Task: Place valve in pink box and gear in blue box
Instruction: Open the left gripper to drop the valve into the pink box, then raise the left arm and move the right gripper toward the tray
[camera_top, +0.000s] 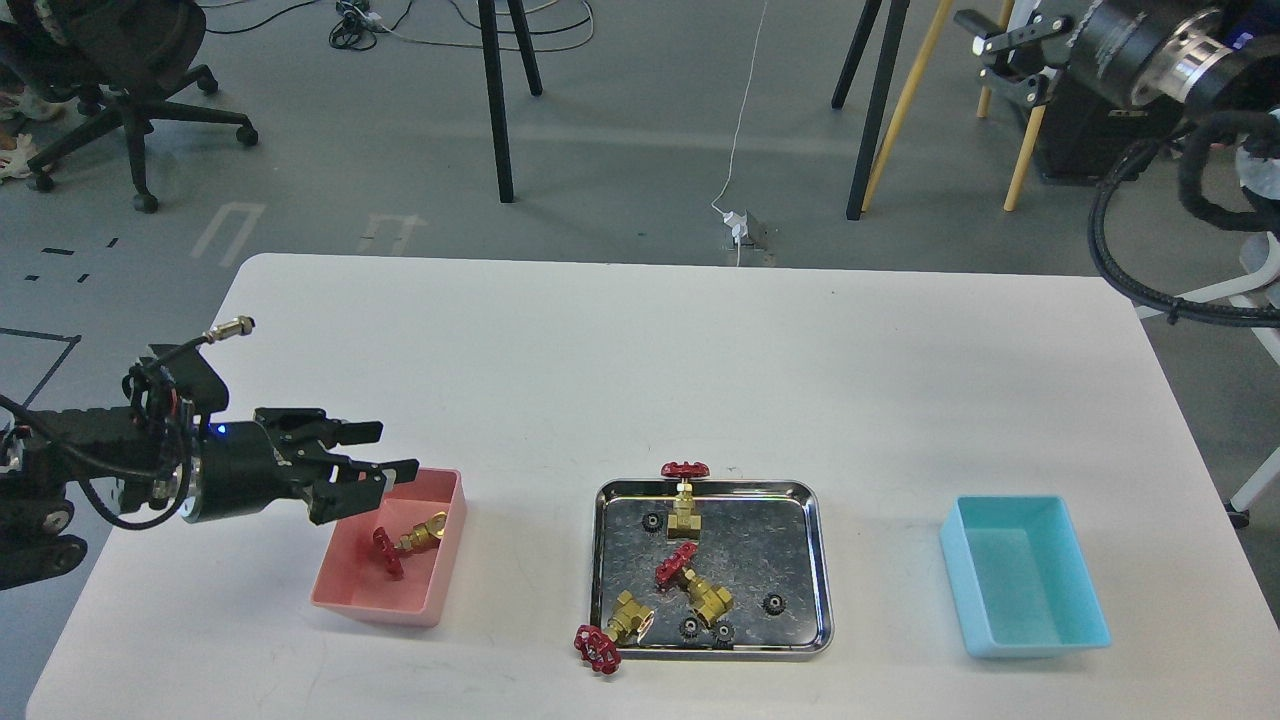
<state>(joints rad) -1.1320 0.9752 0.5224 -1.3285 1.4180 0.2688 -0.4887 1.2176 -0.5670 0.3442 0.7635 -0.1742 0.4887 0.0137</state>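
A brass valve with a red handwheel (408, 543) lies on its side inside the pink box (345, 590) at the left. My left gripper (385, 451) is open and empty, just above the box's far left rim. Three more valves (686, 497) (692, 585) (612, 632) lie in and over the edge of the steel tray (820, 560) at the centre, with several black gears (773, 603) among them. The blue box (1025, 575) stands empty at the right. My right arm (1130, 45) is up at the top right; its gripper is in view.
The tray sits between the two boxes near the table's front edge. One valve's handwheel hangs over the tray's front left corner onto the table. Chair and tripod legs stand on the floor beyond the table.
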